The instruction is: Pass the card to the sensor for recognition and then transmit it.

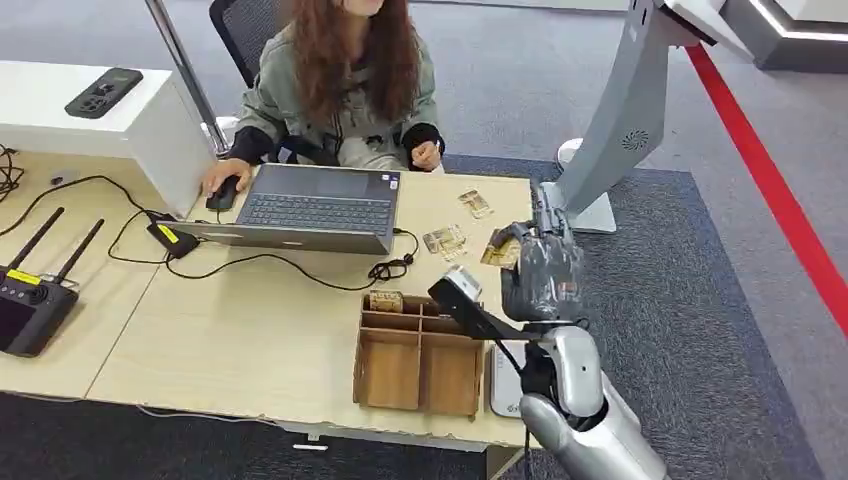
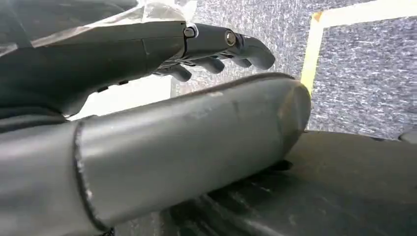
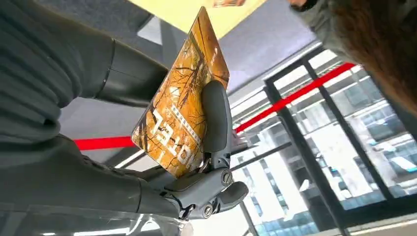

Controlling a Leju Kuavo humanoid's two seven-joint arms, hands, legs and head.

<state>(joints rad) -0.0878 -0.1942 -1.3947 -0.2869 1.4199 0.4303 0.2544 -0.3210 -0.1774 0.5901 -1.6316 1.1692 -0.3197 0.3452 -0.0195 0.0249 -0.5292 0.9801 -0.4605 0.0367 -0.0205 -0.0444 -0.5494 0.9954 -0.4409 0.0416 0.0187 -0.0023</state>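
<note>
Filling the lower left of the head view, one light wooden table (image 1: 250,330) carries most of the scene, and one person (image 1: 340,80) in a grey jacket sits at its far edge in the upper middle. One tall grey kiosk stand (image 1: 625,120) leans up from the floor at upper right, beside a red floor stripe (image 1: 780,200). One open laptop (image 1: 310,208) lies in front of the person, whose one hand rests on a black mouse (image 1: 222,195) at the laptop's left.

At lower centre sits one wooden organiser tray (image 1: 415,360) with several compartments. One black controller (image 1: 35,300) with two antennas lies at the far left edge, and one dark phone (image 1: 103,92) rests on the white cabinet (image 1: 120,120) at upper left. Two small card-like items (image 1: 445,240) lie on the table right of the laptop; their detail is too small to read.

The right hand (image 1: 540,270), raised at centre right in the head view, holds one orange card (image 3: 182,113) printed with bare trees; in the right wrist view a dark finger (image 3: 216,118) presses across the card's face, and the card stands above the table's right end, near the kiosk base. The left hand (image 2: 216,46) has its fingers loosely curled with nothing in them, seen over grey carpet.
</note>
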